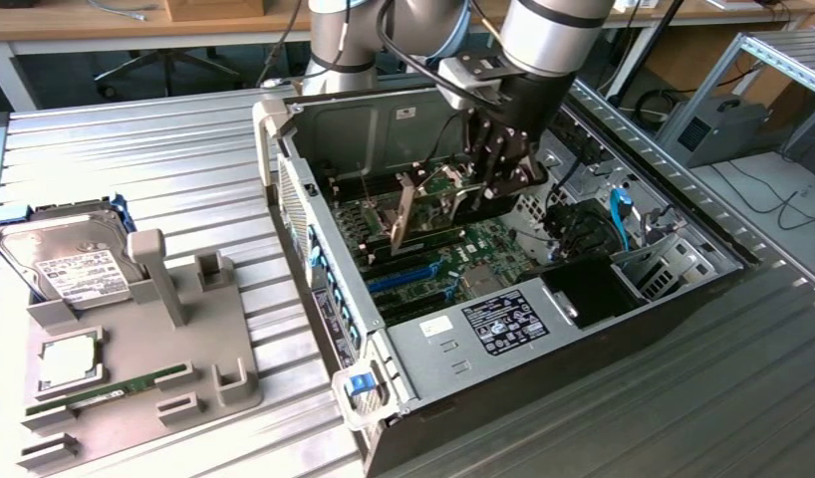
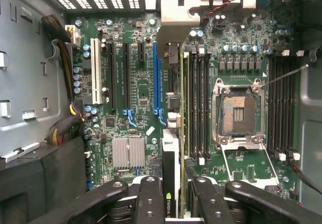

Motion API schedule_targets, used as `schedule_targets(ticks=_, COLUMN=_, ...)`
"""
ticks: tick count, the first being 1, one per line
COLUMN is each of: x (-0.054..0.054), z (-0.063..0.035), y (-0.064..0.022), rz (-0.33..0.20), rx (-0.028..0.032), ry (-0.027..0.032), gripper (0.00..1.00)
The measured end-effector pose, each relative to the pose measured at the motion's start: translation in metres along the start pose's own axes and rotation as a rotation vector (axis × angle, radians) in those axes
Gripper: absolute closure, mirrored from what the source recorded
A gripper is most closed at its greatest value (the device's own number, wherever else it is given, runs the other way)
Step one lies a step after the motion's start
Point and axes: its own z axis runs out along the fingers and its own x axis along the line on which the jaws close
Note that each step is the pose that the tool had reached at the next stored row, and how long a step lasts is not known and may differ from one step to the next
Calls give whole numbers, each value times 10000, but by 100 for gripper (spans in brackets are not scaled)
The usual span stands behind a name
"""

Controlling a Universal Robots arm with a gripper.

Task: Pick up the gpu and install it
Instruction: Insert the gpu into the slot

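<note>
Gpu [image 1: 405, 214] [image 2: 171, 158] stands on edge inside the open case [image 1: 441, 344] [image 2: 30, 58], pinched between the fingers [image 2: 151, 199] of the pincer [image 1: 494, 184] [image 2: 176, 194], which press on its two faces. Its silver bracket points toward the case's rear wall. In the wrist view the card hangs over the motherboard [image 1: 481, 249] [image 2: 138, 88], just beside the long blue slot [image 2: 155, 78] and between that slot and the row of black memory slots [image 2: 198, 103]. Whether its lower edge sits in a slot cannot be told.

The ribbed metal bench [image 1: 141, 149] carries everything. The case lies on its side with the open face up, along the bench edge at the exterior view's right. The arm [image 1: 554, 35] comes down into it from the far edge.

A grey tray [image 1: 141, 368] lies near the bench corner at the exterior view's near left, well apart from the case. A hard drive [image 1: 69, 264] with a white label leans in the tray's far end. Nearer lies a square processor chip [image 1: 69, 363], and beside that a narrow green RAM stick [image 1: 109, 390] stands on edge.

On the motherboard, the wrist view shows an empty processor socket [image 2: 239, 110] with its frame open, a white slot [image 2: 94, 78] near the bundled cables [image 2: 63, 128], and a small finned heatsink [image 2: 128, 152] close to the pincer.
</note>
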Motion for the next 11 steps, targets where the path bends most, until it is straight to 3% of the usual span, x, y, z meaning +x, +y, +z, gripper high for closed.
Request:
schedule_targets(ticks=6, x=21, z=0, y=28, rz=1, rx=0, ry=0, gripper=73)
schedule_targets(ticks=9, x=29, z=0, y=87, rz=0, rx=4, ry=1, gripper=73)
schedule_targets(ticks=11, x=31, z=2, y=114, rz=0, rx=12, ry=-30, gripper=73)
